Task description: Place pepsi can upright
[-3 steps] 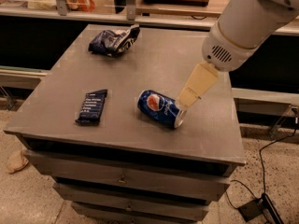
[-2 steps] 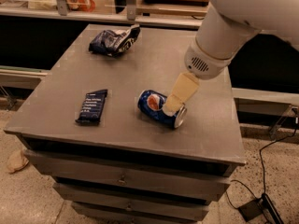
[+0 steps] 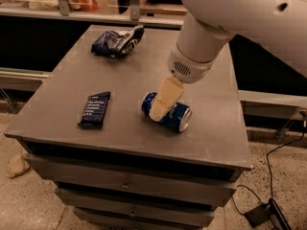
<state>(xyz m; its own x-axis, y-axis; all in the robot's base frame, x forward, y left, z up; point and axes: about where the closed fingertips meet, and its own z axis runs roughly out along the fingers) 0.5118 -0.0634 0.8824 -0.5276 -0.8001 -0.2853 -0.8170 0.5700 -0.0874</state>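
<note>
Our gripper [image 3: 159,110] is over the can [image 3: 178,116], which lies sideways on the table [image 3: 134,71], near right. We cannot tell whether it grips. Standing the can up remains.

The grey counter [image 3: 201,143] carries three things. At the far left, close to the far edge, lies a crumpled blue-and-white bag [image 3: 116,41]. At the near left lies a flat dark bar [image 3: 94,109], its long side running near to far. Right of the bar, well apart from it, the can [image 3: 176,115] lies on its side, one silver end turned toward the near right. The hand [image 3: 163,102] is down over the can's left part; whether it touches it, we cannot tell.
</note>
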